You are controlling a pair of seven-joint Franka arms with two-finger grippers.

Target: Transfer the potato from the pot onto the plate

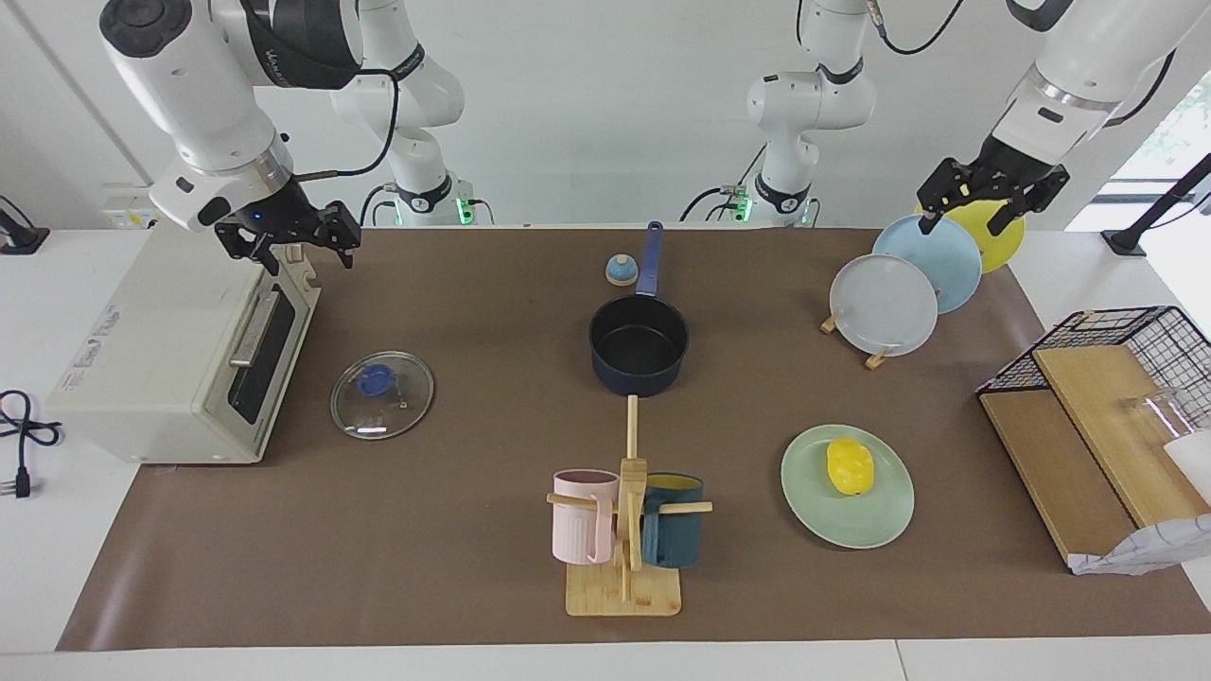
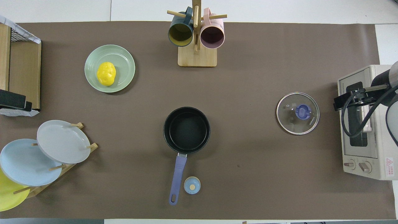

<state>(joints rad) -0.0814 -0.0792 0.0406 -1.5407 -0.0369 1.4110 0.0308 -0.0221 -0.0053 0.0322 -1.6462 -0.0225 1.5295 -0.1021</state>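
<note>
The yellow potato [image 1: 850,465] lies on the mint-green plate [image 1: 882,522], toward the left arm's end of the table; both show in the overhead view too, potato [image 2: 106,73] on plate [image 2: 125,56]. The navy pot [image 1: 639,380] stands mid-table with nothing in it, its blue handle pointing toward the robots; it also shows in the overhead view [image 2: 167,137]. My left gripper [image 1: 961,225] is open and empty, raised over the plate rack. My right gripper [image 1: 305,257] is open and empty, raised over the toaster oven.
A glass lid [image 1: 382,394] lies beside the toaster oven [image 1: 161,369]. A mug tree [image 1: 626,530] with a pink and a dark blue mug stands farther from the robots than the pot. A plate rack [image 1: 885,305] holds grey, light-blue and yellow plates. A wire basket [image 1: 1126,340] holds wooden boards.
</note>
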